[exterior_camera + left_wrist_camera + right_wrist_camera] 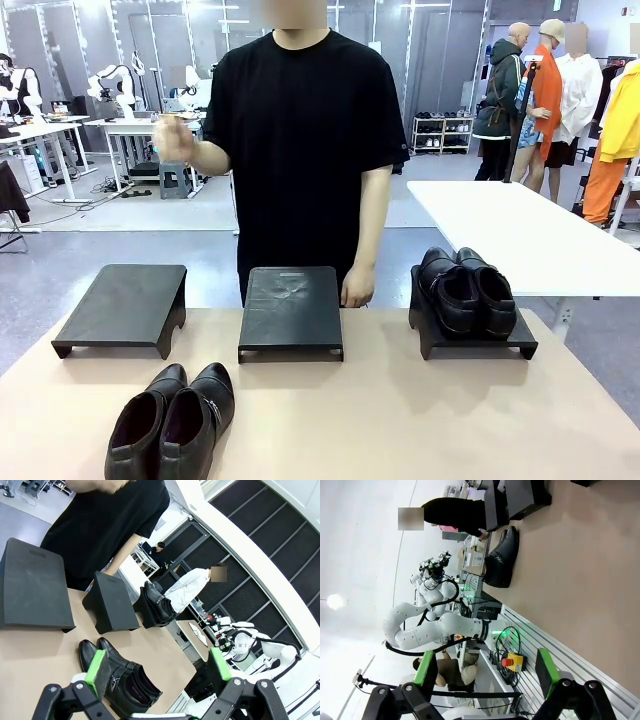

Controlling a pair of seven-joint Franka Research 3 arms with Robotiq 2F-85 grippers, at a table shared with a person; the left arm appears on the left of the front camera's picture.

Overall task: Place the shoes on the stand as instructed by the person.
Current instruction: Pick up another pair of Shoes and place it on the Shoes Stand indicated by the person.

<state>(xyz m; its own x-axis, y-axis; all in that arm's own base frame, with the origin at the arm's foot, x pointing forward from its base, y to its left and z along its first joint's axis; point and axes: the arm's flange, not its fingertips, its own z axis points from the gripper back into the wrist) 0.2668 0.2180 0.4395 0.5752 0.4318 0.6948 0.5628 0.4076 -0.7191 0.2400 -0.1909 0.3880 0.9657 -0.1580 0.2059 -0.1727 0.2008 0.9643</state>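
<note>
One pair of black shoes (172, 420) lies on the tan table near its front left, toes pointing toward the person. A second pair of shoes (467, 290) sits on the right black stand (432, 340). The middle stand (290, 308) and left stand (125, 305) are bare. The person (300, 130) stands behind the middle stand with one hand (175, 138) raised and the other hand (357, 288) hanging by the stand. My left gripper (159, 666) is held open off to the side of the front shoes (122, 677). My right gripper (485, 667) is open, well away from the shoes (501, 557).
A white table (520, 235) stands behind the right stand. Other people and work benches are farther back in the room. In the right wrist view my white left arm (435, 625) shows beyond the table edge, beside a red emergency button (512, 661).
</note>
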